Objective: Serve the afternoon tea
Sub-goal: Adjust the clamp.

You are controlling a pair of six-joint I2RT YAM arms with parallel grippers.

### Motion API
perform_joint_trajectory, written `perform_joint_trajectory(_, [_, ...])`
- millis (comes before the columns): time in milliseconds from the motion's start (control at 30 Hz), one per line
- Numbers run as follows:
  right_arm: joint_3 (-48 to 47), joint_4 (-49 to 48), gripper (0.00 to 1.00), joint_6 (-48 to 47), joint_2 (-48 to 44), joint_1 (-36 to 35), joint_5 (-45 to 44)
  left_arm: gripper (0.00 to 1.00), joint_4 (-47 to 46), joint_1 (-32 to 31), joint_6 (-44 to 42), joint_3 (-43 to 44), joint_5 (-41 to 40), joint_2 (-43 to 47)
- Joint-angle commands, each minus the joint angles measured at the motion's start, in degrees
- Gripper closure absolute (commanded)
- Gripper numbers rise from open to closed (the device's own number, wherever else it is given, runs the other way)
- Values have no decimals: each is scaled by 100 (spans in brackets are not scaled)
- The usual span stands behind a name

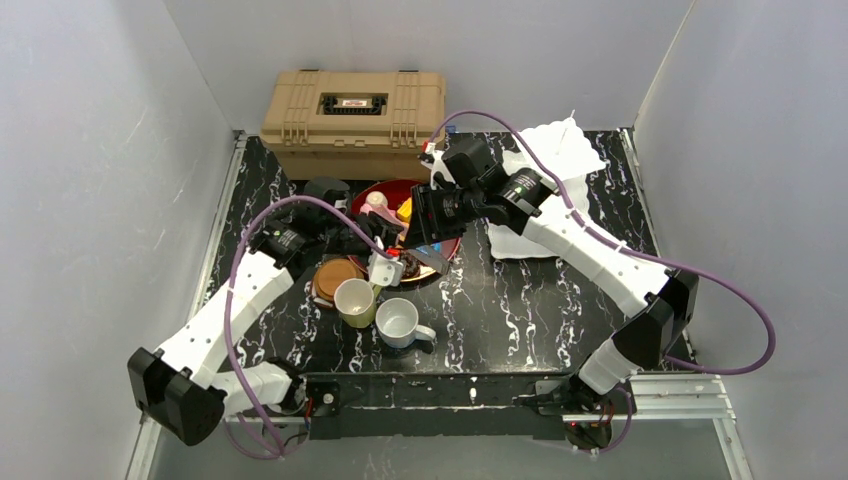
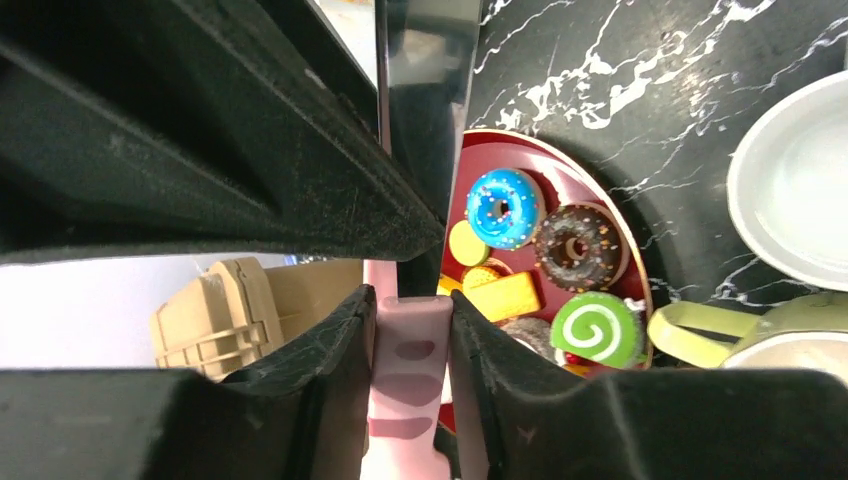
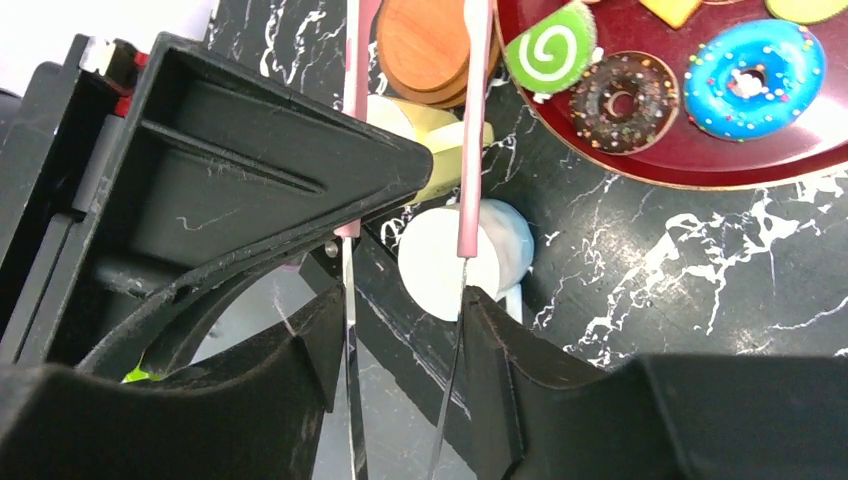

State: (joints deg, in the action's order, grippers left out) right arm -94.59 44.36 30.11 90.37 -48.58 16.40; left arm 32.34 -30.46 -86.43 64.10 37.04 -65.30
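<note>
Seen from above, a round dark-red plate (image 1: 383, 188) sits mid-way across the black, white-veined marble tabletop (image 1: 540, 300) and carries the small toy pastries. In the left wrist view a blue sprinkled donut (image 2: 503, 208) lies on the plate. A chocolate donut (image 2: 578, 247) is just beside it at its 4 o'clock, a green swirl roll (image 2: 598, 330) is at 6 o'clock of the chocolate one, and a yellow cake bar (image 2: 510, 295) is at 6 o'clock of the blue one. Reckoned from the plate in the top view, a stack of brown round coasters (image 1: 335, 280) lies at 8 o'clock and a pale yellow mug (image 1: 355, 300) stands upright just beside the stack at 7 o'clock. A white mug (image 1: 400, 322) stands upright at 6 o'clock, close against the yellow one. A tan ribbed toolbox (image 1: 355, 120) is at 12 o'clock and a crumpled white cloth (image 1: 550, 170) at 2 o'clock. The right gripper (image 3: 400, 300) hangs over the plate's 3 o'clock side, opening around metal tongs with pink tips (image 3: 470, 150). Both steel blades lie against its inner finger faces, and the pink ends reach out past the coasters. The left gripper (image 2: 410, 300), at the plate's 7 o'clock rim, is pinched on a pink part of one tong arm, with both pads touching it.
</note>
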Motion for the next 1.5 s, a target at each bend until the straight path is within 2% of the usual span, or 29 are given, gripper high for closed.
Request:
perform_joint_trajectory(0, [141, -290, 45, 143, -267, 88, 93, 85, -279, -183, 179, -58, -158, -165])
perform_joint_trajectory(33, [183, -302, 42, 172, -306, 100, 42, 97, -399, -225, 234, -111, -240, -189])
perform_joint_trajectory(67, [231, -331, 38, 206, -354, 109, -2, 100, -566, -276, 299, -193, -341, -195])
perform_joint_trajectory(167, [438, -451, 28, 341, -503, 112, -107, 100, -1139, -362, 458, -494, -480, -122])
perform_joint_trajectory(367, [1005, -848, 28, 607, -827, 117, -273, 100, -1710, -465, 1146, -622, -720, -106])
perform_joint_trajectory(500, [1011, -549, 26, 308, -1058, 207, -597, 100, -1867, -470, 1723, -557, -721, -158])
perform_joint_trajectory(600, [778, -6, 24, -94, -1259, 847, -814, 100, -1859, -465, 2057, -563, -638, -84])
perform_joint_trajectory(700, [727, 95, 22, -365, -1544, 1551, -892, 100, -1804, -465, 2613, -527, -566, -11])
perform_joint_trajectory(800, [833, 223, 21, -584, -1727, 1794, -1187, 100, -1657, -470, 3227, -384, -399, 51])
perform_joint_trajectory(933, [1780, -222, 21, -549, -2281, 1799, -1034, 100, -1740, -461, 4440, -155, -372, 70])
perform_joint_trajectory(1067, [2233, -531, 22, -484, -2651, 1799, -828, 100, -2041, -454, 5642, -18, -502, 83])
perform_joint_trajectory(1167, [2833, -1301, 24, -471, -3158, 1772, -535, 100, -2088, -418, 6471, 140, -364, 81])
perform_joint_trajectory(1233, [3400, -2179, 24, -337, -3592, 1694, -426, 100, -2233, -417, 6942, 161, -277, 117])
perform_joint_trajectory(1333, [3837, -3279, 24, -220, -3844, 1418, -647, 100, -2251, -417, 7399, 226, -54, 85])
perform_joint_trajectory(1467, [3675, -3624, 24, -482, -3492, 715, -1275, 100, -2291, -417, 7550, 165, 104, 35])
